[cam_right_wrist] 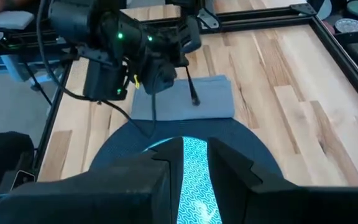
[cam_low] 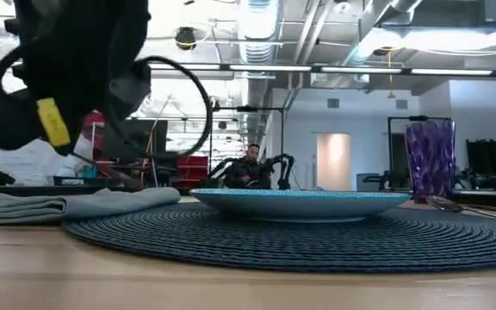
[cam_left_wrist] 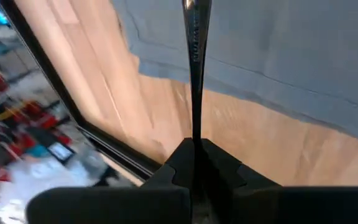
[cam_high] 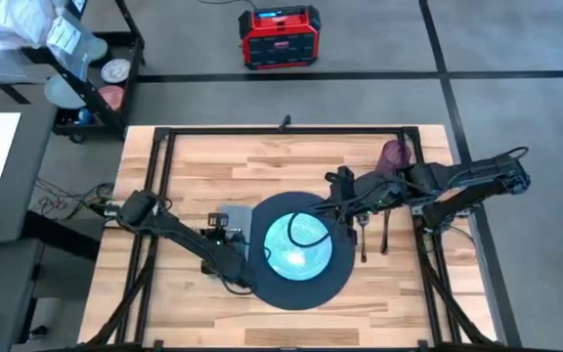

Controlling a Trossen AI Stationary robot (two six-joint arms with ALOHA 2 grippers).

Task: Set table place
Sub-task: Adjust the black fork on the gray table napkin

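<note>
A teal plate (cam_high: 296, 244) sits on the dark round mat (cam_high: 306, 284) on the table (cam_high: 262, 156). The grey napkin (cam_high: 231, 215) lies flat at the mat's left. My left gripper (cam_high: 225, 231) hovers over the napkin, shut on a slim metal utensil (cam_left_wrist: 196, 62); which utensil cannot be told. My right gripper (cam_right_wrist: 196, 163) stands open and empty over the plate's far right part. Two more utensils (cam_high: 371, 235) lie right of the mat. The purple cup (cam_high: 394, 154) stands upright at the far right. My left gripper pinches one end of the utensil's handle (cam_left_wrist: 196, 134) between its two fingers. The utensil runs straight on beyond the fingertips, in line with them. It slants down over the napkin (cam_right_wrist: 210, 99). Whether its free end (cam_right_wrist: 194, 99) touches the cloth, I cannot tell.
The black tube frame (cam_high: 281, 130) runs along the table's far edge and down both sides. Bare wood lies beyond the napkin and plate. Off the table stand a red case (cam_high: 280, 37) on the floor and a cluttered cart (cam_high: 96, 78) at the far left.
</note>
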